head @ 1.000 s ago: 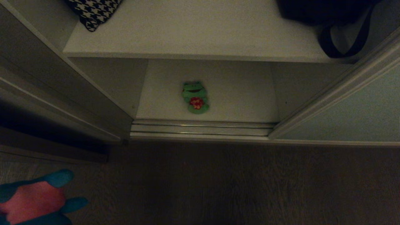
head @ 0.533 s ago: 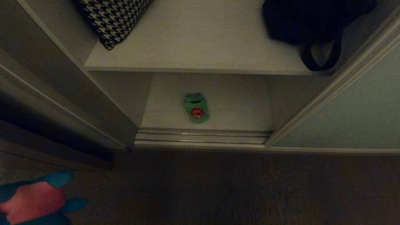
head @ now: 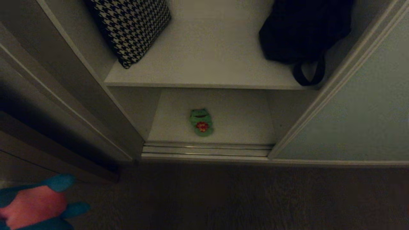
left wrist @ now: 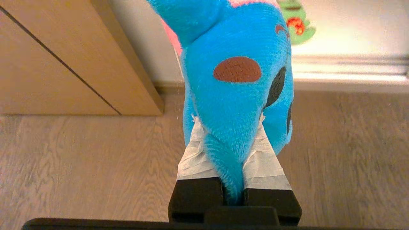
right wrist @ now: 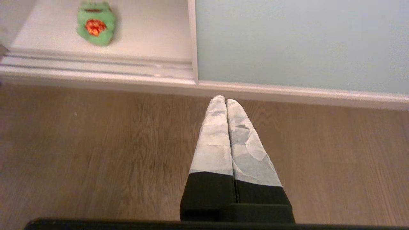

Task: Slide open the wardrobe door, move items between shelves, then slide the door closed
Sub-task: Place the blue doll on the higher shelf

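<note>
Door panel [head: 358,121]: pale grey-green, pale frame. Shelves [head: 204,64]: white. Frog toy [head: 200,122]: green, red flowered shorts. Held toy [left wrist: 236,73]: bright teal-blue, pink patch, brown oval spot, black marks. Cushion [head: 134,28]: black-and-white houndstooth. Bag [head: 300,28]: black. Floor [right wrist: 96,143]: brown woodgrain.

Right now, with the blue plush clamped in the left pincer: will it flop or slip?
Probably floppy: the blue plush bunches where the left pincer pinches it. Likely light, as it hangs from a narrow pinch. Fuzzy pile on the taped fingers suggests little slip.
</note>
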Robot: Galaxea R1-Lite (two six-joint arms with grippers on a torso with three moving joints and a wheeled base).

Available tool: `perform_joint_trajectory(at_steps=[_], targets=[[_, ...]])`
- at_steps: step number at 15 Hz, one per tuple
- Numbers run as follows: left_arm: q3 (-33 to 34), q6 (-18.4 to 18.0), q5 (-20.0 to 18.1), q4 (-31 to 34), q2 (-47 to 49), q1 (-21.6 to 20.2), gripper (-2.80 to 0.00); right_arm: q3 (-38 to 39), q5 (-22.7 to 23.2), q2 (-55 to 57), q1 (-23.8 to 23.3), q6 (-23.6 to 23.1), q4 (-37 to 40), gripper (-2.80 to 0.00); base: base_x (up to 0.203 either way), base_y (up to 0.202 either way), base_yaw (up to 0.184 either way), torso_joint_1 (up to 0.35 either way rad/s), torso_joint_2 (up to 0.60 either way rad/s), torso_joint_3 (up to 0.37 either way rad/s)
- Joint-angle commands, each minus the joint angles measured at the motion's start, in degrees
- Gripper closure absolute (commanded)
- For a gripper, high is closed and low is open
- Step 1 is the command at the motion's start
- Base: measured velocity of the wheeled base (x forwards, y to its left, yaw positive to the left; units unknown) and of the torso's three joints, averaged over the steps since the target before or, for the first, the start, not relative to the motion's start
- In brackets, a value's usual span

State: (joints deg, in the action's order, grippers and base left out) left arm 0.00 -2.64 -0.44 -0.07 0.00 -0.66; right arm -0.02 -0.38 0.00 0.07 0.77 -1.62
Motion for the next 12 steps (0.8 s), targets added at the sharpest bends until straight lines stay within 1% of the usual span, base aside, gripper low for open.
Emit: perform_joint_trajectory(at_steps=[1, 3, 5, 12], targets=[[0.0, 0.1, 0.0, 0.0, 0.2, 0.0, 0.0, 0.0, 0.0, -0.2, 0.0, 0.0, 0.0, 0.0, 0.0, 0.0, 0.0, 0.002, 0.0, 0.196], [0.0, 0.0, 0.0, 0.1, 0.2, 0.0, 0.0, 0.0, 0.0, -0.2, 0.0, 0.0, 0.0, 0.0, 0.0, 0.0, 0.0, 0.005, 0.0, 0.204], [0.0, -0.1, 0.0, 0.2, 0.2, 0.0, 0.0, -0.1, 0.0, -0.2, 0.0, 0.0, 0.0, 0.0, 0.0, 0.0, 0.0, 0.002, 0.0, 0.1], [0.0, 0.2, 0.0, 0.0, 0.2, 0.0, 0.0, -0.1, 0.0, -0.2, 0.0, 0.0, 0.0, 0.0, 0.0, 0.0, 0.0, 0.0, 0.0, 0.006]])
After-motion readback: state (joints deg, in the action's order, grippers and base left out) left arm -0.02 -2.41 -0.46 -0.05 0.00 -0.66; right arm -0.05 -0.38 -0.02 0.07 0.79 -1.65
